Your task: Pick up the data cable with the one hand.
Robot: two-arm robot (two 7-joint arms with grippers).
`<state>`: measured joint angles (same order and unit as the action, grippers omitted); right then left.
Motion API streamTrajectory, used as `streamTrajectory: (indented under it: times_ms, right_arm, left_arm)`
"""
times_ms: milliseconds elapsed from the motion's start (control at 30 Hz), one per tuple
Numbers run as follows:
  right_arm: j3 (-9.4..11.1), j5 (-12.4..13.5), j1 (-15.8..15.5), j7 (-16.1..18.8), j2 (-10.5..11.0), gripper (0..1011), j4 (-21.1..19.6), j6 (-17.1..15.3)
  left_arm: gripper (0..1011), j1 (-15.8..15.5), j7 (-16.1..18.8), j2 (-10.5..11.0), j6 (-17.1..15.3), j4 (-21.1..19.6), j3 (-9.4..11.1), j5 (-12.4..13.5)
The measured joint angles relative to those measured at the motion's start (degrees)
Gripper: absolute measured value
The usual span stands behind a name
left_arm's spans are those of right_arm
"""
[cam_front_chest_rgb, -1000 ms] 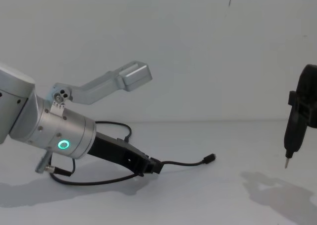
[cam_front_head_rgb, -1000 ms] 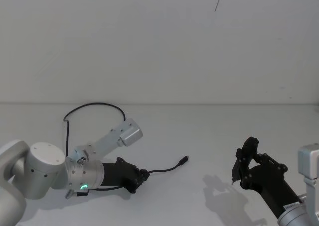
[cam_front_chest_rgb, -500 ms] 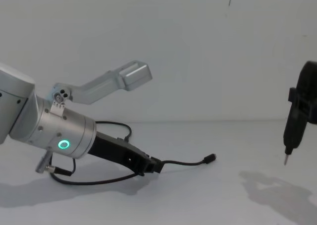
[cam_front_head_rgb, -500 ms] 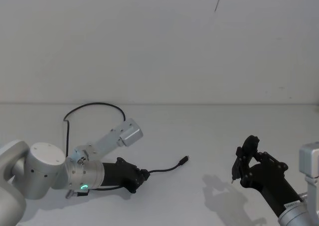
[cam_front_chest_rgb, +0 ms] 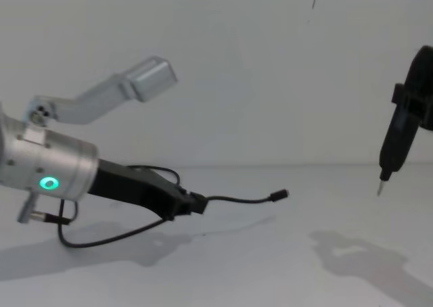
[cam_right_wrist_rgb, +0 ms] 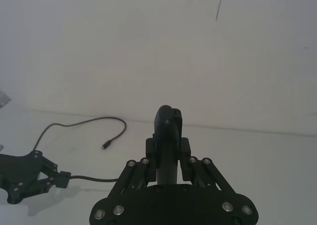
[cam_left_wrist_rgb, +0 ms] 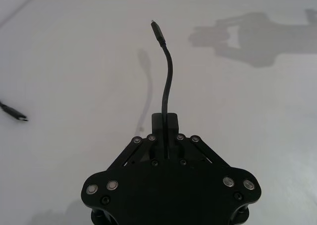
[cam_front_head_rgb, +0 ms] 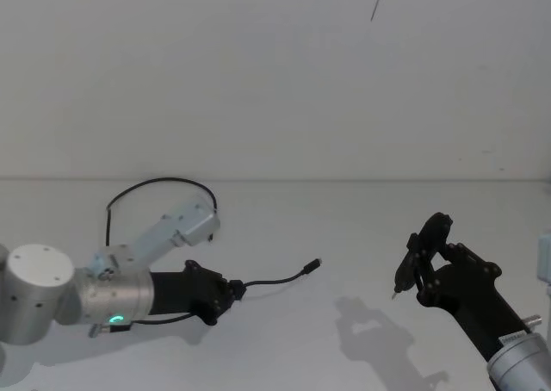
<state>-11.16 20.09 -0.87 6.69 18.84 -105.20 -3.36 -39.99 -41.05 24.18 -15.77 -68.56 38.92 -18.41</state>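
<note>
From the head view, the left end effector (cam_front_head_rgb: 231,289) is reaching low over the white tabletop (cam_front_head_rgb: 344,227) on the left side, its fingers pinching the data cable (cam_front_head_rgb: 275,280). A short length is sticking out past the fingers toward the right, ending in a plug, while the rest is curling back behind the arm in a wide loop. The right end effector (cam_front_head_rgb: 426,262) is hanging at the right, well apart from the cable, gripping a pen-shaped tool (cam_front_head_rgb: 403,277).

In the left wrist view, the left end effector (cam_left_wrist_rgb: 164,131) is sitting fully closed on the data cable (cam_left_wrist_rgb: 167,81), which is rising straight out from between the fingers. The cable's other plug is lying off to one side on the tabletop (cam_left_wrist_rgb: 74,46).

In the right wrist view, the right end effector (cam_right_wrist_rgb: 168,150) is clamping the pen-shaped tool (cam_right_wrist_rgb: 168,120) between its fingers.

In the chest view, the left end effector (cam_front_chest_rgb: 196,202) is holding the data cable (cam_front_chest_rgb: 240,199) with its free end clear of the tabletop (cam_front_chest_rgb: 304,273), casting a shadow (cam_front_chest_rgb: 260,221) below. Behind the fingers the cable is sagging down to the surface under the wrist's green ring (cam_front_chest_rgb: 47,183). The right end effector (cam_front_chest_rgb: 408,107) is hovering high at the right edge, the pen-shaped tool (cam_front_chest_rgb: 392,145) pointing down.
</note>
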Motion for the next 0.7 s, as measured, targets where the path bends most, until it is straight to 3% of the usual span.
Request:
streamTrajectory:
  times_ms: [400, 700]
  right_arm:
    - [0.3, 2.5, 0.0, 1.7, -1.3, 263, -1.9, -1.6]
    - [-0.4, 3.3, 1.5, 2.9, -2.4, 263, -1.7, -1.8]
  left_arm:
    - [49, 1.8, -5.0, 5.6, 3.8, -4.2, -2.5, -3.6]
    - [49, 1.7, -9.1, 7.7, 6.1, -5.0, -3.1, -5.5]
